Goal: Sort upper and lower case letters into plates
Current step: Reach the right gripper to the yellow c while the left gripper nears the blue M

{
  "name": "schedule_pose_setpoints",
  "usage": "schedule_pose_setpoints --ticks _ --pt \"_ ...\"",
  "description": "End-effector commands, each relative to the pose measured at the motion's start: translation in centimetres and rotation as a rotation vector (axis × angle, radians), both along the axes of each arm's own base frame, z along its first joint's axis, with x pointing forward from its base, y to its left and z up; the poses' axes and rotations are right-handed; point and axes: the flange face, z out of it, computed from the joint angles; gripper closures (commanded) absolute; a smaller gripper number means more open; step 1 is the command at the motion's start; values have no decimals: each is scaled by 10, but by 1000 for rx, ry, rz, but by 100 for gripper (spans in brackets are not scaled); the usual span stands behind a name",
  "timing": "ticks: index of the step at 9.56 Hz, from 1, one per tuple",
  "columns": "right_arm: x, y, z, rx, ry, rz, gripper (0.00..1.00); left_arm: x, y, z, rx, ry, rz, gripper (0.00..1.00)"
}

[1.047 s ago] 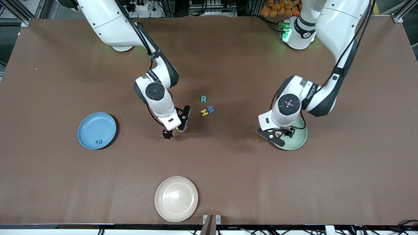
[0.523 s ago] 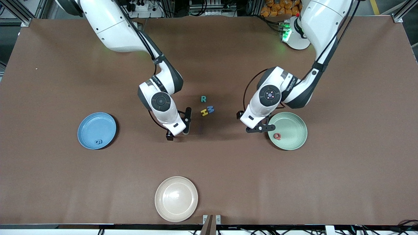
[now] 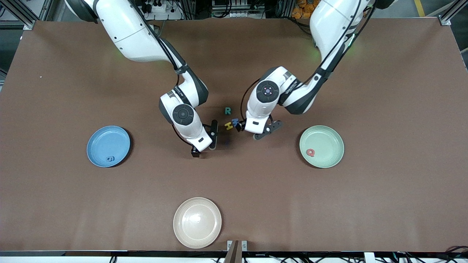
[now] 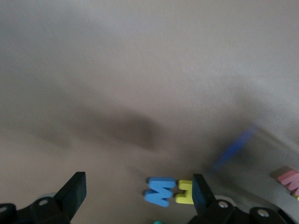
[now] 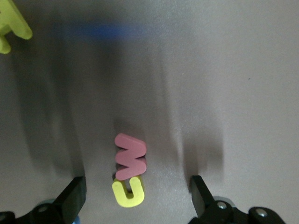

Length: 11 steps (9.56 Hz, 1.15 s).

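The brown surface (image 3: 384, 204) carries a blue plate (image 3: 103, 138) holding g (image 3: 110, 159), a green plate (image 3: 329, 139) holding Q (image 3: 310, 152), and a cream plate (image 3: 197, 222). The right end effector (image 3: 205, 144), parted and empty, is held over w (image 5: 130, 156) and u (image 5: 129, 192). The left end effector (image 3: 250, 131), likewise parted, is held beside N (image 4: 160, 191) and H (image 3: 229, 126), with R (image 3: 227, 110) farther from the camera.

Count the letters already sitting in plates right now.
2. A red Q lies in the green plate; a blue g lies in the blue plate. The cream plate holds none.
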Motion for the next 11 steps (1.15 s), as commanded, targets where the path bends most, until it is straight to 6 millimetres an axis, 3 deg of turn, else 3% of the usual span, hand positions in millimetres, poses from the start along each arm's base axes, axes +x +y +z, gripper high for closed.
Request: schedule_pose_setpoints --ticks 1,3,5,6,7,8,9,11 --pt "4 1 -3 13 -5 16 0 -14 -26 -18 -30 -2 70 0" --pt "4 -2 -4 4 4 16 0 -29 -37 -21 -24 3 51 0" --pt "6 -7 -1 1 9 45 0 -42 -39 -41 2 19 32 0" --pt "6 -6 1 2 6 45 6 -45 -41 -45 1 13 34 0" --pt "6 -7 0 2 8 44 38 -47 -37 -50 15 11 20 0" --pt "5 -6 -1 1 9 44 99 -48 -35 -52 26 4 7 10" --pt "5 -7 -1 -1 11 39 100 -49 -37 -53 27 3 3 11" --pt "7 -7 2 1 8 42 100 -49 -37 -53 27 3 3 24"
